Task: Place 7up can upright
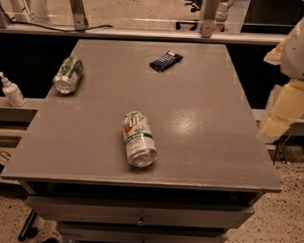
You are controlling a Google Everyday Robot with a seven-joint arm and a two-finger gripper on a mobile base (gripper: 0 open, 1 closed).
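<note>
The 7up can lies on its side near the front middle of the grey table. Its white body with the red and green logo faces up and its silver end points toward the front edge. My gripper shows as cream-coloured parts of the arm at the right edge of the view. It is beyond the table's right side, well apart from the can, and holds nothing that I can see.
A mostly green patterned can lies on its side at the table's left edge. A dark blue packet lies at the back middle. A white pump bottle stands on a ledge left of the table. Drawers sit below the front edge.
</note>
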